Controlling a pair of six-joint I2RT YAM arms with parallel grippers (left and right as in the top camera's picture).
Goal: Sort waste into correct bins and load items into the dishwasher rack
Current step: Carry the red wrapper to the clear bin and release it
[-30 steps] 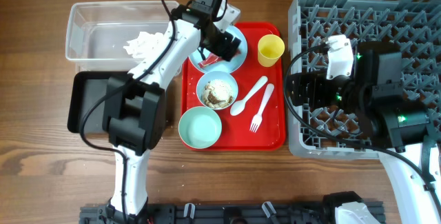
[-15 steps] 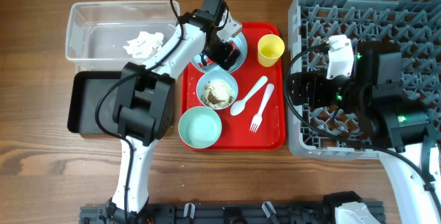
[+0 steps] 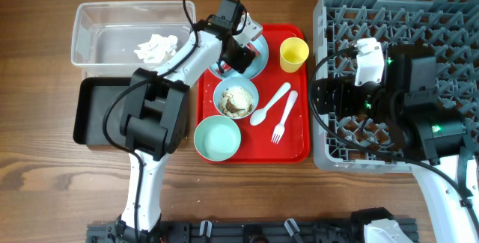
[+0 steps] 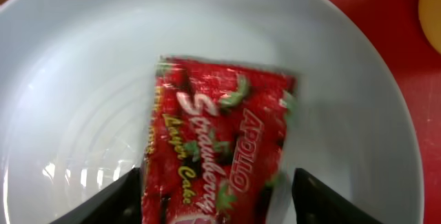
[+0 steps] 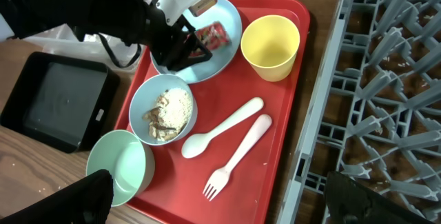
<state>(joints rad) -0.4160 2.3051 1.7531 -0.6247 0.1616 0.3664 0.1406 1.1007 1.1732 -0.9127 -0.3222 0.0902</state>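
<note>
1. From overhead, we see the left gripper [image 3: 230, 60] low over the pale blue round plate [image 3: 259, 48] at the far end of the flat red serving tray [image 3: 298, 142]. From here we cannot tell how its jaws stand.
   - Beside the plate stands the small yellow cup [image 3: 293, 54].
   - Nearer the robot are a pale mint bowl [image 3: 224, 86] holding brownish-white food scraps [image 3: 238, 101], an empty pale mint bowl [image 3: 217, 138], the white plastic spoon [image 3: 269, 105] and the white plastic fork [image 3: 283, 120].
   - The crumpled white paper napkin [image 3: 156, 47] lies in the clear plastic rectangular tub [image 3: 82, 34], and the shallow black rectangular tray [image 3: 93, 112] sits just beside the tub.
   - The right gripper [image 3: 322, 97] hangs over the left edge of the large grey plastic dishwasher rack [image 3: 359, 11].
2. In the left wrist view, the red shiny snack wrapper [image 4: 220, 141] lies flat in the plate. The two fingers [image 4: 114, 200] stand apart either side of its near end. One is at its edge and the other is a little clear, so the wrapper is not pinched.
3. In the right wrist view, we see that gripper's fingers [image 5: 96, 196] spread wide with nothing held between them. The wrapper rests on the plate at the left gripper's tips.
</note>
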